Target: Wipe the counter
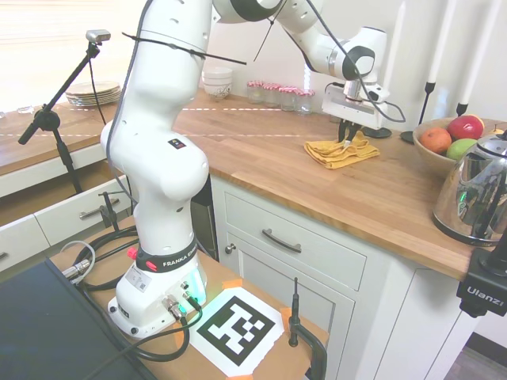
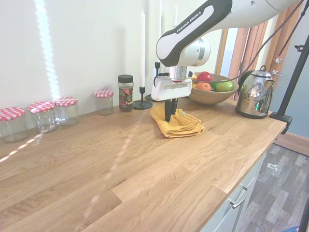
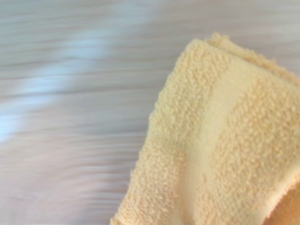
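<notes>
Warm-brown wooden table (image 2: 145,169) runs along the white wall, a folded yellow cloth (image 2: 179,123) lying on it near the fruit bowl (image 2: 212,94). Tool (image 2: 168,116) is clenched on the cloth's top. Soft and light, it would likely bunch; pressing down mid-fold seems best.

The gripper (image 1: 346,134) points straight down, its dark fingers closed together and pressed into a crumpled yellow cloth (image 1: 342,152) on the counter (image 1: 261,162). Beyond the gripper stand red-lidded jars (image 1: 281,95); a fruit bowl (image 1: 446,142) sits near it on the kettle (image 1: 478,194) side.
</notes>
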Controlling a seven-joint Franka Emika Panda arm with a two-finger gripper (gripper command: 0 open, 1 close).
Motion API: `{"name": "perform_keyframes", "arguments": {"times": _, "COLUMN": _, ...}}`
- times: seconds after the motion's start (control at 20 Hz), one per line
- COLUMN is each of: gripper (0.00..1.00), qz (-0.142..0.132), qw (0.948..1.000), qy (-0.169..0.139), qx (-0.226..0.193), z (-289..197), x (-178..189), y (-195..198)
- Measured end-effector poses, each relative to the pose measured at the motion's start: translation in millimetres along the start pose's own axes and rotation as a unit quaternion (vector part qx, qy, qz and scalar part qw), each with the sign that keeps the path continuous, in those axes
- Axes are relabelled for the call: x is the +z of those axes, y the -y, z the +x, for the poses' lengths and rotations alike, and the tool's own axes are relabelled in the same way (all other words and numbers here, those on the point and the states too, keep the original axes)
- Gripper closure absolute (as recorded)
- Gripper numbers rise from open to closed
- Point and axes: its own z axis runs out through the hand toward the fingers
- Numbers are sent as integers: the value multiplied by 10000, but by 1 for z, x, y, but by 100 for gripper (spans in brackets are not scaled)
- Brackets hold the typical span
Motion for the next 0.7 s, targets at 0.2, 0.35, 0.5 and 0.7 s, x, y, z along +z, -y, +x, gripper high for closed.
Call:
{"name": "perform_keyframes", "arguments": {"times": 0.2, "gripper": 100, "qz": -35, "qw": 9999, "qy": -31, "qx": -106, "z": -24, "x": 2, "y": 30}}
{"name": "perform_keyframes", "arguments": {"times": 0.35, "gripper": 100, "qz": -75, "qw": 9998, "qy": -73, "qx": -188, "z": -45, "x": 5, "y": 55}}
{"name": "perform_keyframes", "arguments": {"times": 0.5, "gripper": 100, "qz": -133, "qw": 9995, "qy": -119, "qx": -274, "z": -67, "x": 7, "y": 77}}
{"name": "perform_keyframes", "arguments": {"times": 0.7, "gripper": 100, "qz": -211, "qw": 9988, "qy": -189, "qx": -409, "z": -99, "x": 10, "y": 105}}
